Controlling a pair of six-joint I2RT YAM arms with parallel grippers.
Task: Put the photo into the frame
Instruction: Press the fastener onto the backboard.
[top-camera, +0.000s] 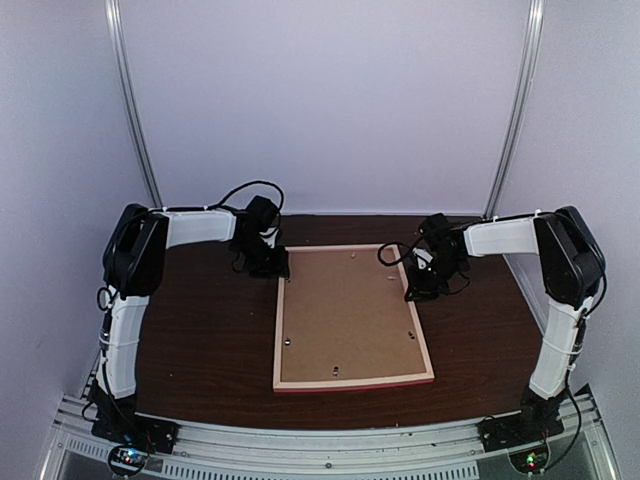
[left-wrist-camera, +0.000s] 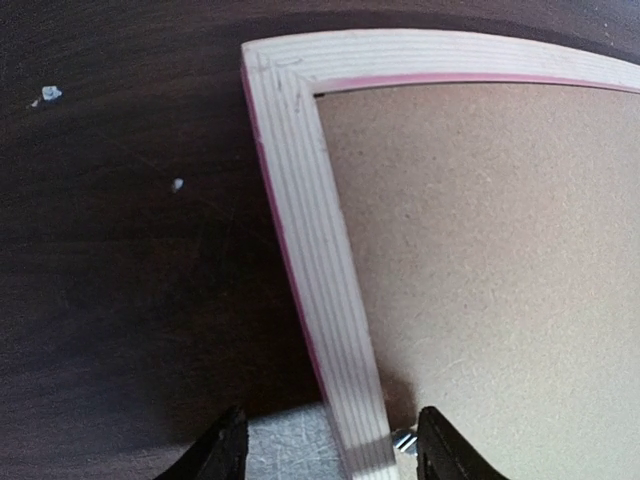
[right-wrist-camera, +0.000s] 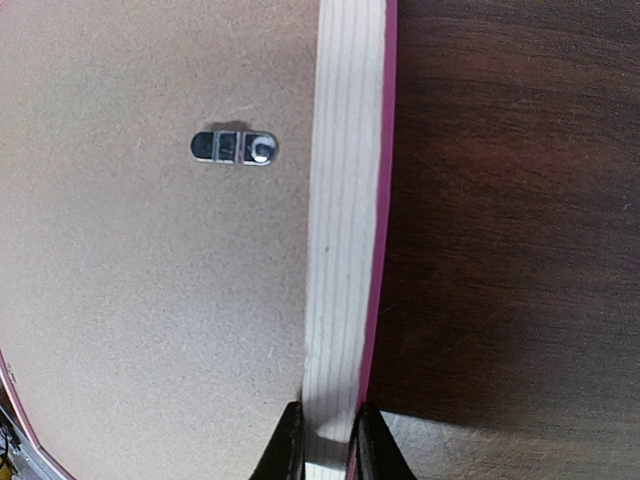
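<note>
frame (top-camera: 355, 381) lies back-up, long axis running top to bottom; left gripper (left-wrist-camera: 332, 455) spread around its upper-left rail, right gripper (right-wrist-camera: 327, 440) pinching the right rail

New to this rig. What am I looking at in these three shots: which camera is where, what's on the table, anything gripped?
Two robot arms, the left arm and the right arm, are bolted at the near edge of a dark table. The wide picture comes from a fixed camera above and behind them; the other two come from a camera on each wrist. A picture frame lies back up on the table, a brown backing board inside it. The right claw is pinched on the frame's right rail. The left claw stands open astride the left rail, gripping nothing. No photo shows.
</note>
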